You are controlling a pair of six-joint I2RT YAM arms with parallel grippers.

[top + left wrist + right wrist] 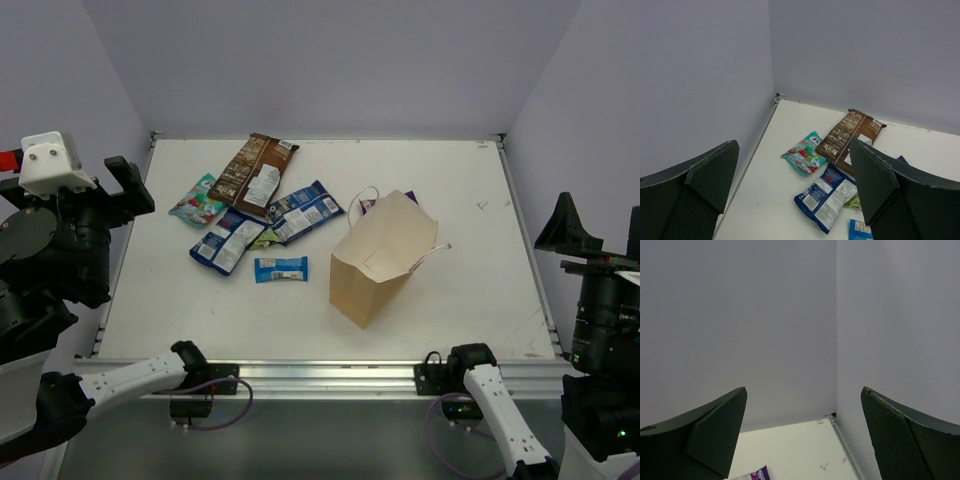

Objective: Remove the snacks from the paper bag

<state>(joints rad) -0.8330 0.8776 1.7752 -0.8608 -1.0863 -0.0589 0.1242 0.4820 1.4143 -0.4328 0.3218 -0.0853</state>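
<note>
The left claw (794, 145) and right claw (804, 390) gape empty beyond the table (450, 180) sides; the paper bag (380, 262) mouth points upward.

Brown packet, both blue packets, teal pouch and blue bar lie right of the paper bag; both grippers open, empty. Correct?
No: the top view shows brown packet, near blue packet, far blue packet, teal pouch and blue bar left of the paper bag, not right. The left gripper and right gripper are open, empty.

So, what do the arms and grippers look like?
The left arm and right arm have white links, black joint housings and purplish cables at the bases. The left gripper and right gripper have broad dark wedge-shaped fingers with mesh-textured inner pads.
</note>
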